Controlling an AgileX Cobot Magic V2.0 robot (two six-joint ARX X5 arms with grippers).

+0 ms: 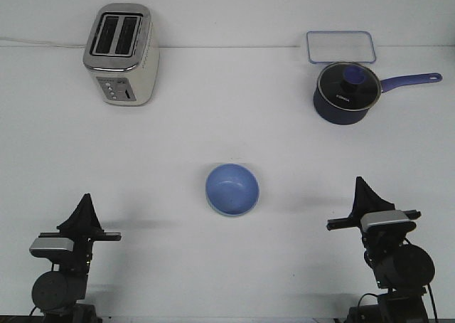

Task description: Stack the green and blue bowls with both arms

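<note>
Blue bowl: the blue bowl (232, 189) is sitting upright near the middle of the white table (213, 109), between the two arms and well apart from both.
Green bowl: no separate green bowl is showing anywhere on the table; a pale edge is peeking out along the lower left of the blue bowl (possibly the green one beneath it, though this view is not settling that).
Left gripper: the left gripper (86, 197) is holding still above the table at the near left, its fingers meeting in one point, so it is looking pressed together and is carrying nothing.
Right gripper: the right gripper (360, 181) is moving above the table at the near right, likewise drawn to a single tip and carrying nothing.
Bystanders: the toaster (121, 54) is standing at the far left; the lidded saucepan (346, 92) and a clear container (340, 47) are sitting at the far right, all well away from the bowl.
Step in hand: only the left arm is looking parked and the right arm is still moving, so this is either the very start or the very end of the stacking.
Next move: if the pale edge is the green bowl, nothing is calling for action; if not, the green bowl is needing to be found before either arm is reaching in.
</note>
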